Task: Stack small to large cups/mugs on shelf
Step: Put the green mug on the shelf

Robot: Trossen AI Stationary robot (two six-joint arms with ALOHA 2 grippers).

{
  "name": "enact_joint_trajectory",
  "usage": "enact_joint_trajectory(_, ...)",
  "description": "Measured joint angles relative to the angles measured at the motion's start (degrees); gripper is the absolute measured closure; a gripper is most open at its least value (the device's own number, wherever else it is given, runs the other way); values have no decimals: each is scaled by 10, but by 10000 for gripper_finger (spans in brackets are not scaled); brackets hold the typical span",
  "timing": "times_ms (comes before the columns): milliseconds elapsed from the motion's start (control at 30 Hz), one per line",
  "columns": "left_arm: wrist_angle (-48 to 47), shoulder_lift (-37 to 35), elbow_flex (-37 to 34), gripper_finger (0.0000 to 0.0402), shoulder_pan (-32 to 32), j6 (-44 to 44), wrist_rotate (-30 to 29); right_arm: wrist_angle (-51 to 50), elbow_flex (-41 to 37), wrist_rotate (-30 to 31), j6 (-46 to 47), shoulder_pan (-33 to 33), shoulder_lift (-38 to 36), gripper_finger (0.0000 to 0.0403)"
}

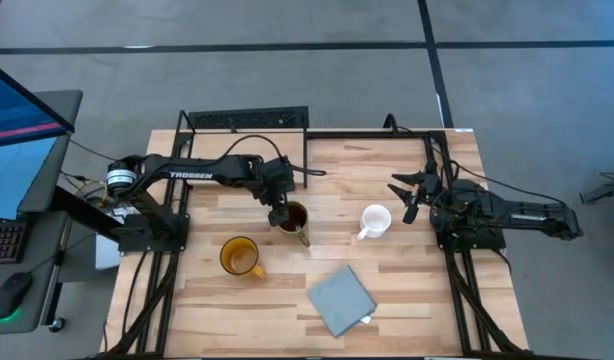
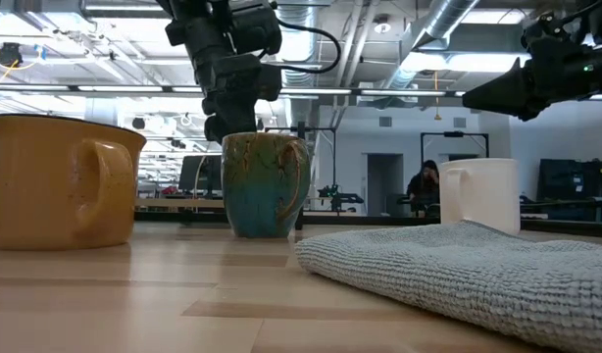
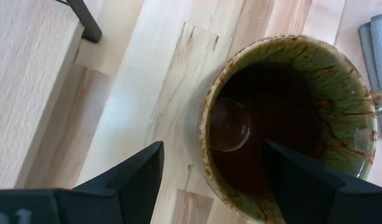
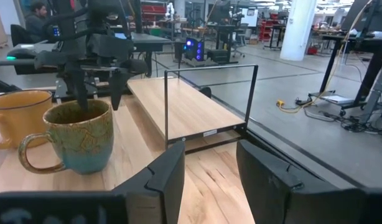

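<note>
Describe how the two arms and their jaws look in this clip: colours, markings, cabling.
Both arms are dark, nearly black, built of jointed segments. The left arm carries white TROSSEN lettering along its link and a silver ring at its base joint; a black cable loops over it. The left gripper and right gripper each end in two dark, wedge-shaped jaws. Black cables trail from the right arm.

Open shelf (image 1: 245, 150) top unobstructed — olive mug (image 1: 295, 217), yellow mug (image 1: 241, 256), cloth (image 1: 341, 300) crowding mid-table.
</note>
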Motion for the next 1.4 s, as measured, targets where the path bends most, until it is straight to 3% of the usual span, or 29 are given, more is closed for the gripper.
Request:
enact_joint_trajectory(167, 0, 0, 0, 155, 0, 9, -13, 0, 0, 0, 0, 0, 0, 234)
enact_joint_trajectory(400, 2, 1, 0, 213, 0, 10, -13, 0, 0, 0, 0, 0, 0, 234)
enact_joint_trajectory(833, 20, 86, 0, 265, -2, 22, 29, -6, 0, 0, -1, 0, 1, 234)
enact_joint_trajectory(1200, 7, 81, 39, 380, -1, 46, 11, -13, 0, 0, 0, 0, 1, 234)
enact_joint_trajectory(1400, -13, 81, 42, 381, 1, 50, -7, -13, 0, 0, -1, 0, 1, 234)
